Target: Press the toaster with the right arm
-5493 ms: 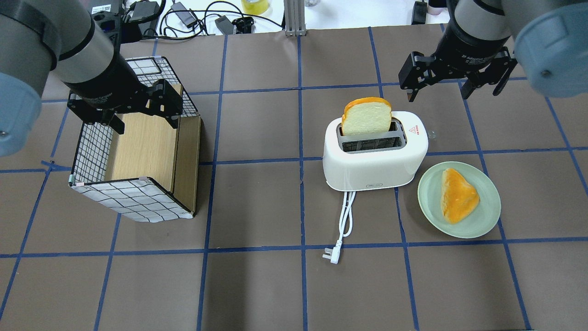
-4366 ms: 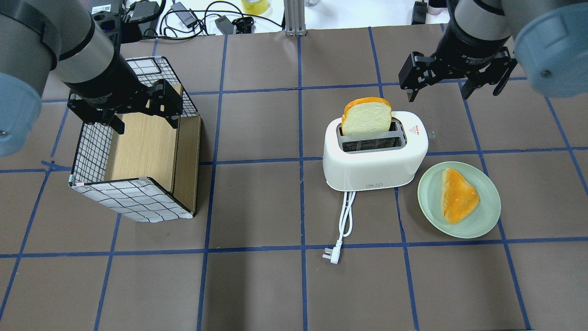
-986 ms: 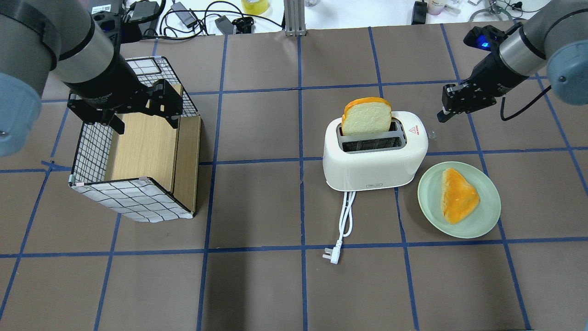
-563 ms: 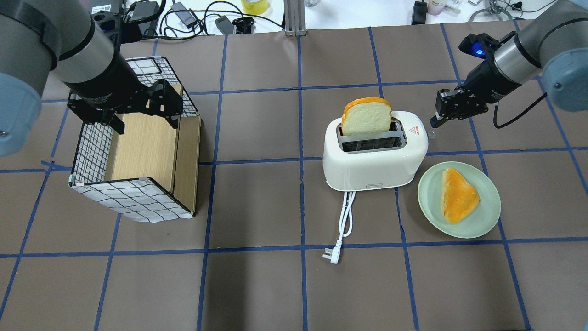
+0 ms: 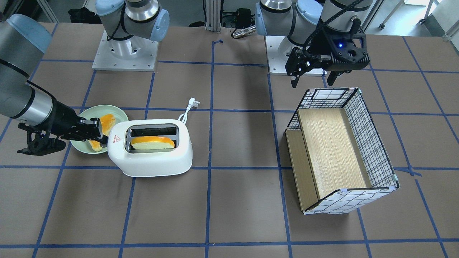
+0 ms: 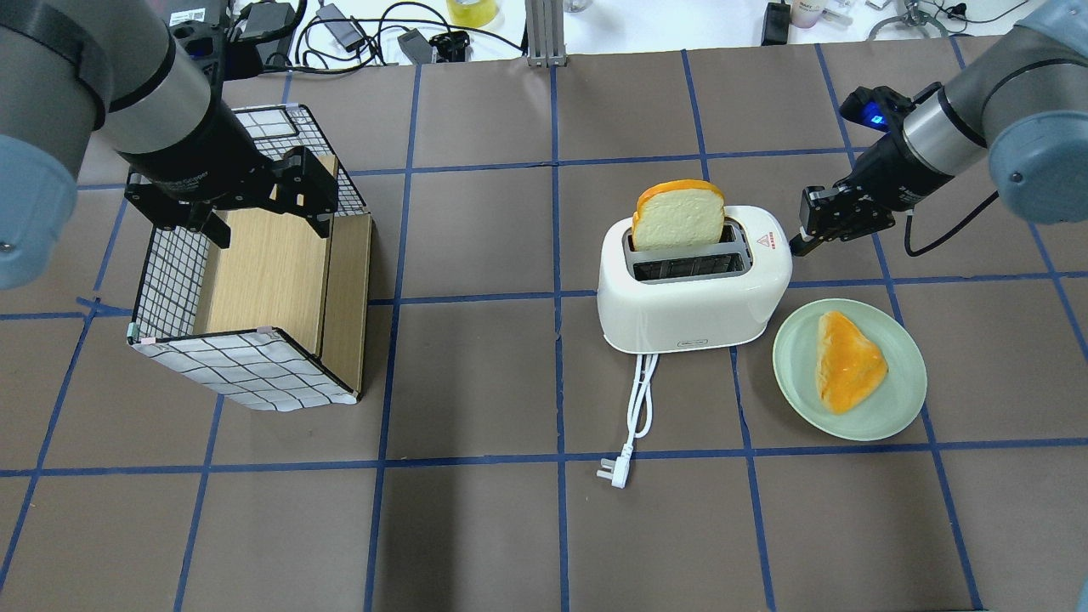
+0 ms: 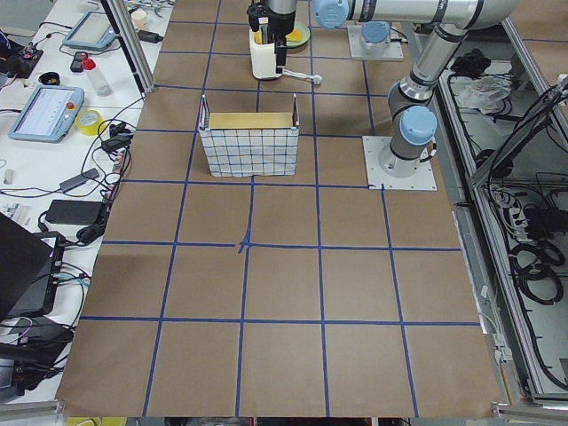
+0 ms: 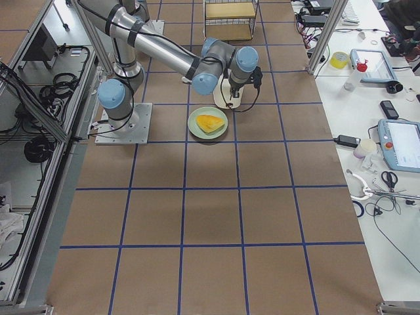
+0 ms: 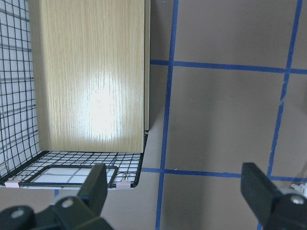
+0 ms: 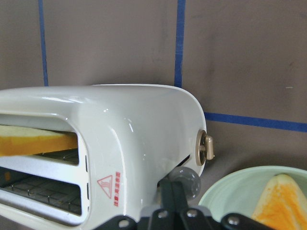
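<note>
Brown paper taped into blue squares covered the table (image 5: 236,215). From the front, the glossy, rounded white toaster (image 5: 150,159) stood beside a pale green plate (image 5: 86,111). The right gripper (image 5: 104,142) sat at its stickered end, jaws pressed together. The left gripper (image 5: 312,83) hung spread wide above a wire-mesh basket (image 5: 373,143). Overhead, a bread slice (image 6: 678,217) stood upright in the far slot. From the right wrist, a grey round knob (image 10: 186,181) on the toaster's end lay just ahead of the closed tips.
</note>
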Controlling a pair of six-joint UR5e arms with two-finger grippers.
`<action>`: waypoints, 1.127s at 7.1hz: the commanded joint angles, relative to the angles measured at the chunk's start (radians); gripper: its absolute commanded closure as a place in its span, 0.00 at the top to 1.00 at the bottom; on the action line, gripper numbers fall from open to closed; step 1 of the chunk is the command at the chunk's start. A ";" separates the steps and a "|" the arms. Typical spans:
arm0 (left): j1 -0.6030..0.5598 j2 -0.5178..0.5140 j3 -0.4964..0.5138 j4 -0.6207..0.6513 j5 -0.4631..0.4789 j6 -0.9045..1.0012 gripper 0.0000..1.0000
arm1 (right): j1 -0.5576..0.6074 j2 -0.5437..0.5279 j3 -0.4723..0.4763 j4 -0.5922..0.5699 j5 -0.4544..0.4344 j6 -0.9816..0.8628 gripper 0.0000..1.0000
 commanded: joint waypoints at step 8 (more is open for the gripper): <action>0.002 0.000 0.000 0.000 0.000 0.000 1.00 | 0.000 0.069 0.006 -0.047 -0.022 0.023 0.00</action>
